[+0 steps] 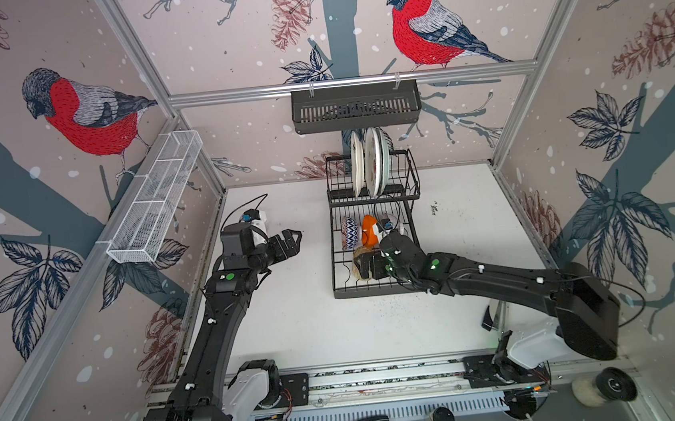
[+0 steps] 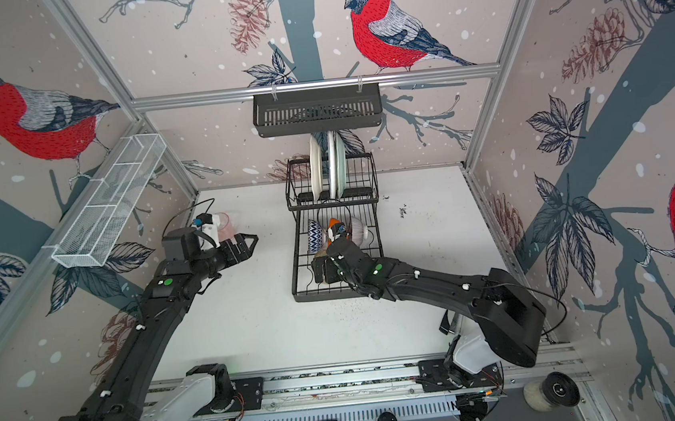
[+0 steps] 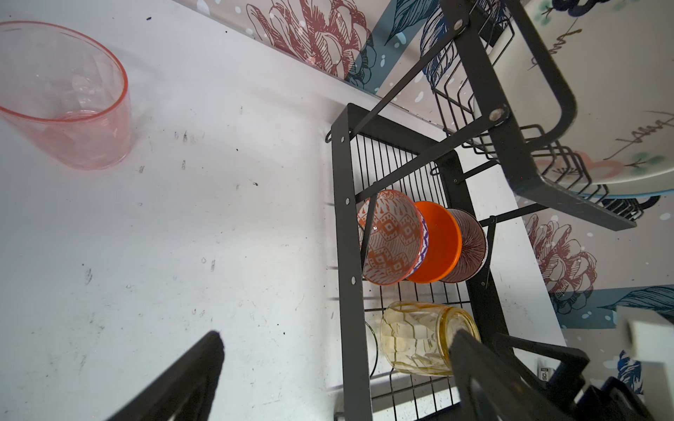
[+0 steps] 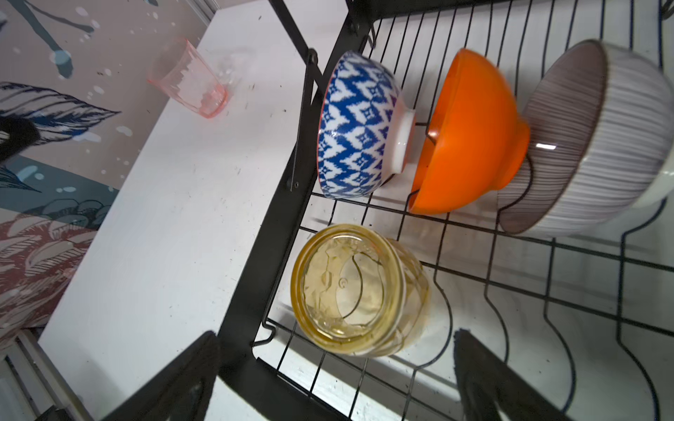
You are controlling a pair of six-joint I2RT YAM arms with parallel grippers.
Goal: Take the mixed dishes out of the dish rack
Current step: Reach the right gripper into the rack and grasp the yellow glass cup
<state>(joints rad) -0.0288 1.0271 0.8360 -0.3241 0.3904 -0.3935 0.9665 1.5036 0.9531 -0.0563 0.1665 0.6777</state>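
At the centre of both top views, against the back wall, stands the two-tier black wire dish rack [image 1: 370,292]. Its raised basket holds pale plates [image 1: 374,161] set on edge. In the lower tray a blue-patterned bowl [image 4: 355,124], an orange bowl [image 4: 474,138] and a white ribbed bowl [image 4: 601,145] lean in a row. Just below them in the top views, an amber tumbler [image 4: 359,291] stands on end. The right gripper [image 1: 367,265] hangs over that tumbler, its fingers spread wide with a gap on each side of the glass. Left of the rack, the left gripper [image 1: 293,242] hovers over the white table [image 1: 296,327], likewise spread and holding nothing. Near it, toward the upper left, a pink tumbler [image 2: 225,225] stands upright on the table, well apart from the rack.
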